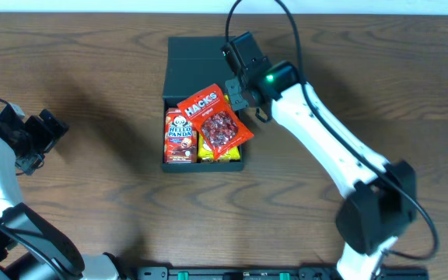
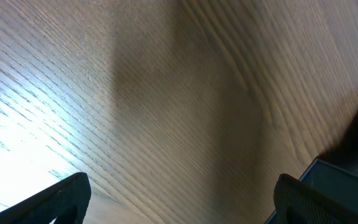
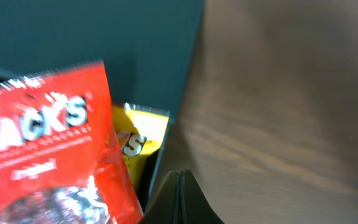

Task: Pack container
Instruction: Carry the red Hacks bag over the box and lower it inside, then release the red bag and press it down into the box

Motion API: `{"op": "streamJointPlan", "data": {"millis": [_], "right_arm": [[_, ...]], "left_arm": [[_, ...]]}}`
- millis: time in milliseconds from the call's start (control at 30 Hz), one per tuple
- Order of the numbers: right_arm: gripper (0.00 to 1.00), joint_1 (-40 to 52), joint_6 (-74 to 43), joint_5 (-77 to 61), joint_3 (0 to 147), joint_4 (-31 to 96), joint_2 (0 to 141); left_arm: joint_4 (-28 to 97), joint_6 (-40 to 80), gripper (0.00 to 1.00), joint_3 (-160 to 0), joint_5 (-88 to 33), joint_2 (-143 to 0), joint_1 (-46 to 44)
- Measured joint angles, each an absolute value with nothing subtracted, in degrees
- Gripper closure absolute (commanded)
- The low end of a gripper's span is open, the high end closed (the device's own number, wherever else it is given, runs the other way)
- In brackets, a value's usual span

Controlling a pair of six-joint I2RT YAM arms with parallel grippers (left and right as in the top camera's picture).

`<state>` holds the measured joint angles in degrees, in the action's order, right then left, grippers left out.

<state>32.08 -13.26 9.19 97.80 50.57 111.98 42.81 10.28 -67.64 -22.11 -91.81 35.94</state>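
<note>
at mid-desk [image 1: 92, 78], the container [image 1: 197, 66] lies open, hello panda box [image 1: 180, 136], yellow packet [image 3: 145, 140] and skewed red hacks bag [image 1: 215, 123] inside. right gripper [image 1: 238, 99] pinched shut, empty, at its rim; left gripper [image 1: 45, 140] gapes wide, well apart. straightening the red bag, then closing the lid seemingly is what's left.

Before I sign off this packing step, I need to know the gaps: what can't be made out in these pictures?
Yellow packet: brand hidden under the red Hacks bag, overhead and right wrist.
Container: left wrist shows one corner, cut by the frame edge.
Hacks bag small print: blurred, right wrist.
</note>
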Motion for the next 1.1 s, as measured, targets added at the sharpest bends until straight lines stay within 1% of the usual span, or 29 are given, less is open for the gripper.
{"op": "streamJointPlan", "data": {"millis": [200,433,700,800,967,1100], "right_arm": [[0.98,31.8,-12.9,3.6,97.5,53.6,116.8],[0.99,32.7,-12.9,-1.4,97.4,58.2,116.8],[0.98,35.6,-12.9,-3.4,97.4,63.4,116.8],[0.98,36.3,-13.0,-2.3,97.4,63.6,116.8],[0.99,36.5,-17.4,7.0,97.5,66.6,116.8],[0.98,36.5,-20.0,12.0,99.5,66.4,116.8]], "left_arm": [[42.8,10.3,0.05,-67.6,-22.1,-91.8,35.9],[42.8,10.3,0.05,-67.6,-22.1,-91.8,35.9],[42.8,10.3,0.05,-67.6,-22.1,-91.8,35.9],[42.8,10.3,0.05,-67.6,-22.1,-91.8,35.9],[42.9,10.3,0.05,-67.6,-22.1,-91.8,35.9],[42.9,10.3,0.05,-67.6,-22.1,-91.8,35.9]]}}
